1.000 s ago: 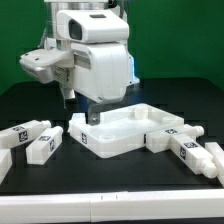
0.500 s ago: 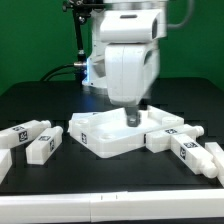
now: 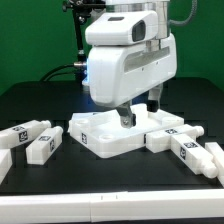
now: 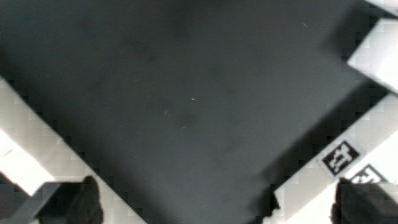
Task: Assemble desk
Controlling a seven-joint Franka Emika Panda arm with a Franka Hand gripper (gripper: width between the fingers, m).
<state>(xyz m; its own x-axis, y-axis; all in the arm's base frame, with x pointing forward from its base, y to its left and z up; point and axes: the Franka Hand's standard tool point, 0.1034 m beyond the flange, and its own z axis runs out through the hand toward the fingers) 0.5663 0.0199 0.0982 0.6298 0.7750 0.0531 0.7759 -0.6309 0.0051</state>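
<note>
The white desk top (image 3: 100, 138) lies rim up on the black table in the middle of the exterior view. Two white legs (image 3: 25, 132) (image 3: 45, 147) lie to the exterior view's left of it. More tagged legs (image 3: 195, 152) lie against its other side. My gripper (image 3: 139, 110) hangs well above the bare table in front of the desk top, open and empty, its two dark fingertips (image 3: 125, 118) apart. In the wrist view my gripper (image 4: 217, 208) has only dark surface between the fingers (image 4: 68, 205), and a white tagged piece (image 4: 338, 157) shows at one side.
The black table ends in a front edge (image 3: 110, 196) close to the parts. A green wall stands behind. Dark cables (image 3: 80, 40) run down behind the arm.
My gripper has moved toward the exterior view's right, from the desk top's left corner to above the bare table in front of it, and has turned. The parts have not moved.
</note>
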